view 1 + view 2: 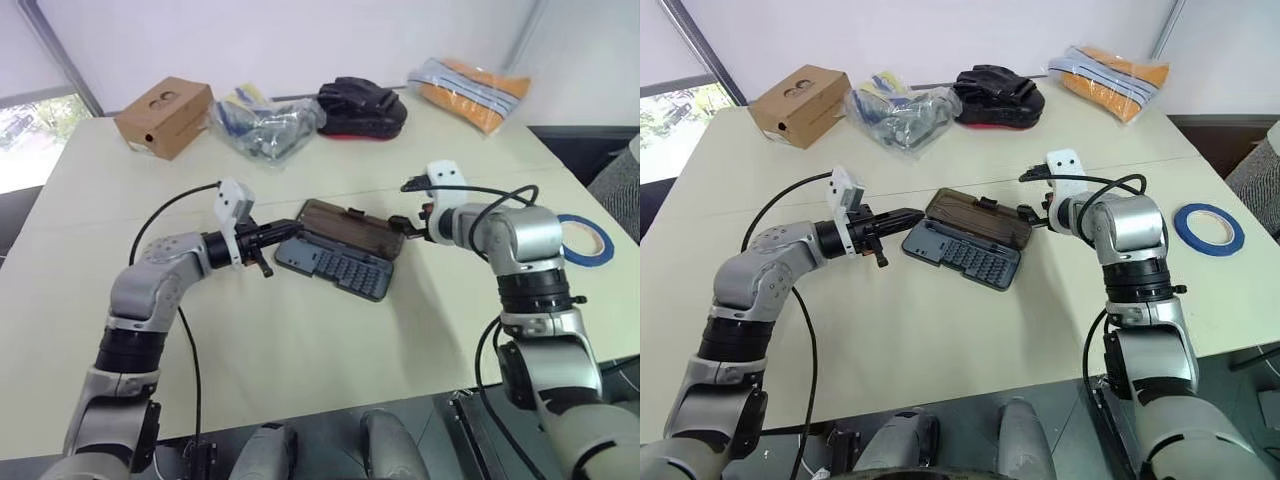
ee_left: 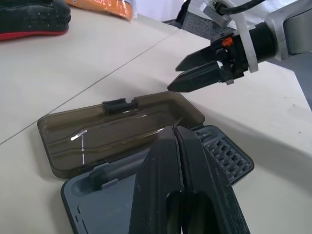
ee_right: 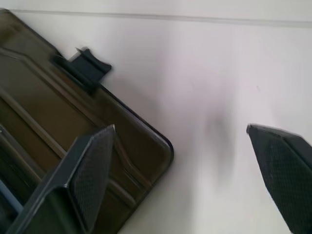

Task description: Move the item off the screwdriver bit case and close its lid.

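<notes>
lid looks thin, light, flexy; push near its latch tab. right gripper jaws wide apart, left gripper pinched together.

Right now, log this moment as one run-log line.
blue tape ring: on table, off case | dark grey-blue bit case: open | smoky-brown lid: flat | right pincer: open, near lid corner | left pincer: shut
</notes>
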